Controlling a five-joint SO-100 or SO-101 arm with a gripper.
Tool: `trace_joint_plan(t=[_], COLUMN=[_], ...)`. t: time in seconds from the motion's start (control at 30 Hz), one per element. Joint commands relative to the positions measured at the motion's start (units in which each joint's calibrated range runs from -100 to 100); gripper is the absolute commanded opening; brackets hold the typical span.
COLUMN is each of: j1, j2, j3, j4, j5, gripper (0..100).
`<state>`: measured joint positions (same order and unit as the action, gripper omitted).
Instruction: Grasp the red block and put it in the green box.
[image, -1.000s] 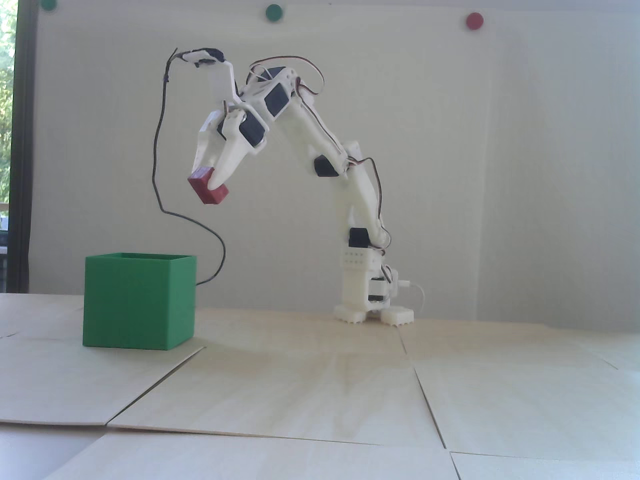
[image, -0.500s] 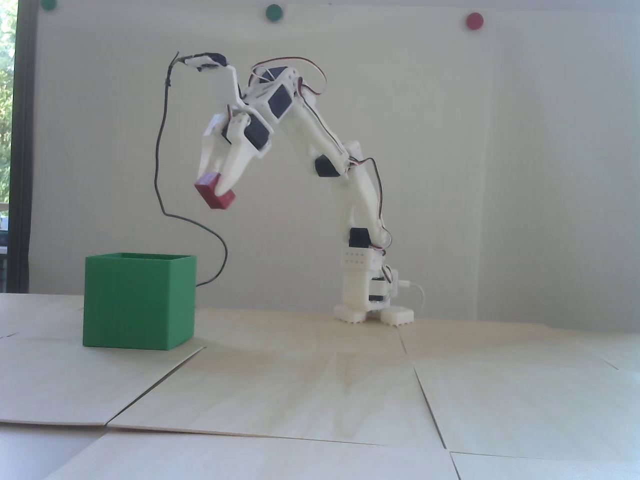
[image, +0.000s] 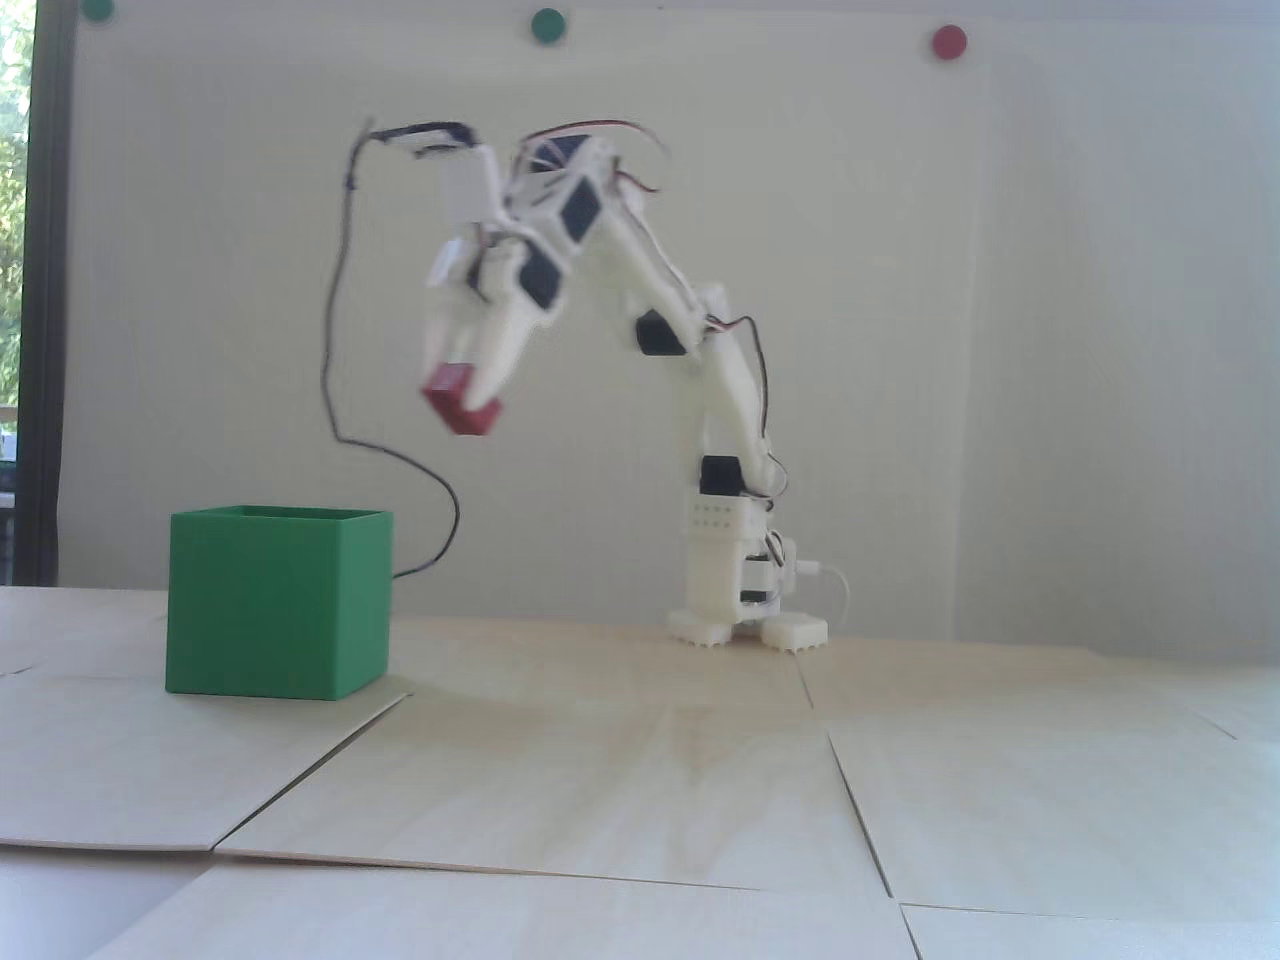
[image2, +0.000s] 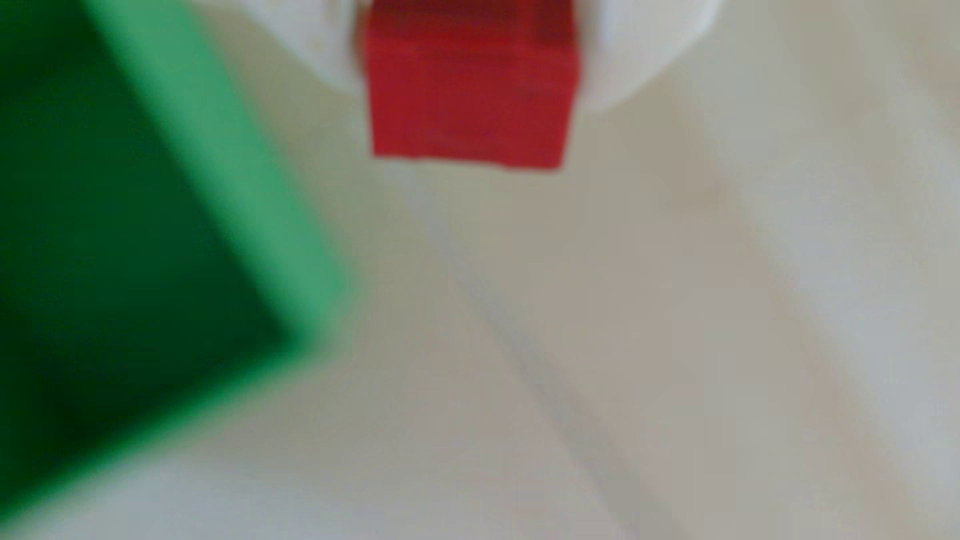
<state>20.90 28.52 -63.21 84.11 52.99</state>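
Note:
The red block (image: 462, 404) hangs in the air, pinched between the white fingers of my gripper (image: 462, 388), which is shut on it. In the fixed view it is well above the table, up and to the right of the green box (image: 275, 605). The box stands open-topped on the light wooden table at the left. In the wrist view the red block (image2: 470, 98) fills the top centre between two white fingertips (image2: 623, 57), my gripper (image2: 470, 78) clamped on its sides. The green box (image2: 249, 171) lies at the left of that view, its dark inside showing.
A black cable (image: 335, 400) loops from the wrist camera down behind the box. The arm's white base (image: 745, 625) stands at the table's back, right of the box. Seams (image: 300, 770) run between the wooden table panels. Round green and red dots (image: 948, 41) are on the wall.
The gripper, still holding the red block, has moved slightly to the right and down in the fixed view, away from the box. The box has not moved.

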Motion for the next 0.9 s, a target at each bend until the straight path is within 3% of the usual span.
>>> trace_joint_plan(t=[0.0,0.53,0.87], j1=[6.88,10.58,15.17], j2=[-1.71,-1.55,-2.34], j3=[-4.85,-4.5,8.19], j4=[-3.59,-3.08,-3.17], j5=[0.05,-0.36,-0.36], gripper=[2,2,2])
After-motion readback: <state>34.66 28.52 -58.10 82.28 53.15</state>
